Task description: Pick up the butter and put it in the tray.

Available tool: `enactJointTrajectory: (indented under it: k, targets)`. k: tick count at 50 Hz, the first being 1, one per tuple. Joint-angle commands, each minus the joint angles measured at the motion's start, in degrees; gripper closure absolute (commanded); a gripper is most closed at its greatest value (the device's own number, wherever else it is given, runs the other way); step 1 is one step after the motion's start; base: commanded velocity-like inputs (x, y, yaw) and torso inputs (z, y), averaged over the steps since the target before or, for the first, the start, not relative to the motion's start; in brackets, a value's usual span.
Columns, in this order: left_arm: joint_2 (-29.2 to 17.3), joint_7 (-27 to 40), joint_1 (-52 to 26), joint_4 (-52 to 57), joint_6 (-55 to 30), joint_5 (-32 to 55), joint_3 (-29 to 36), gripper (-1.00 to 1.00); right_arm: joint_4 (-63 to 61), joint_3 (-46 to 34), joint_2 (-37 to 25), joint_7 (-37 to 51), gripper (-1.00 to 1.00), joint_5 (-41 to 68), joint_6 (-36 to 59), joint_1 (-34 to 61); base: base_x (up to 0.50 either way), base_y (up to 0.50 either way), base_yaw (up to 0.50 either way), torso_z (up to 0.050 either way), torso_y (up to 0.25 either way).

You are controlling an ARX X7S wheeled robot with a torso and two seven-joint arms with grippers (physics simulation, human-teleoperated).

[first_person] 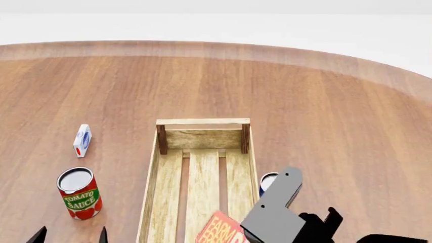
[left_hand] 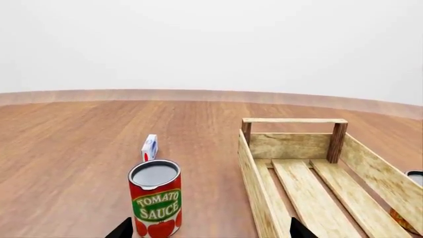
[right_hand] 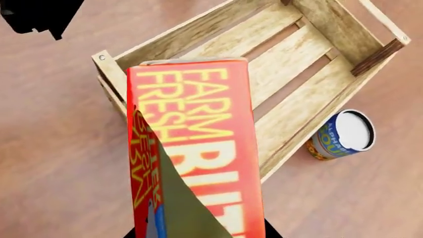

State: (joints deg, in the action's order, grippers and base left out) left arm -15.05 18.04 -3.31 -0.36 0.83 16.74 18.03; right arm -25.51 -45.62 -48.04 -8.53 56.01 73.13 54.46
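Your right gripper (right_hand: pixel 198 233) has the butter (right_hand: pixel 198 148) clamped between its fingers, the dark tips showing on either side of the carton's lower end in the right wrist view. You hold the carton in the air over the near end of the tray (first_person: pixel 157 167); the head view shows only its red-orange corner (first_person: pixel 219 230) poking above the slats beside the grey arm link. A blue-labelled can (right_hand: pixel 343 135) stands on the table just outside the tray's right wall. Your left gripper (left_hand: pixel 210 230) is spread wide and grips nothing; only its two dark fingertips show, low over the table (first_person: pixel 324 111). The tomato sauce can (left_hand: pixel 155 198) stands upright just ahead of the left gripper, left of the tray, with the small white-blue-red carton (first_person: pixel 82 140) a little farther back.
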Motion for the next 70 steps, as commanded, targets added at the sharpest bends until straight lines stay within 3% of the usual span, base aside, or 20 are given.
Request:
enactJointTrajectory:
  k: [1, 19, 31, 40, 70]
  targets:
    - [-0.22, 0.18, 0.23, 0.11, 0.3, 0.17, 0.17, -1.0, 5.04, 2.98, 1.06, 0.19, 1.0, -1.36, -2.52, 0.76, 0.0, 0.0, 0.0, 0.0, 0.0]
    - [-0.56, 0.53, 0.02, 0.49, 0.04, 0.49, 0.44, -1.0, 15.01, 8.03, 8.3, 2.97, 1.0, -1.44, -7.87, 1.66, 0.0, 0.0, 0.0, 0.0, 0.001]
    - [-0.76, 0.7, -0.08, 0.66, 0.0, 0.62, 0.69, -1.0, 32.86, 11.78, 17.82, 6.52, 1.0, -5.16, -14.44, 4.49, 0.0, 0.0, 0.0, 0.001, 0.002]
    - [-0.94, 0.84, 0.24, 0.93, 0.24, 0.8, 0.79, -1.0, 46.64, 9.9, 24.14, 5.52, 1.0, -10.54, -20.29, 7.47, 0.0, 0.0, 0.0, 0.0, 0.001]
    - [-1.23, 1.28, 0.28, 0.88, 0.6, 0.84, 1.49, -1.0, 70.31, 2.81, 35.04, -2.93, 1.0, -18.3, -32.81, 7.17, 0.0, 0.0, 0.0, 0.0, 0.001]
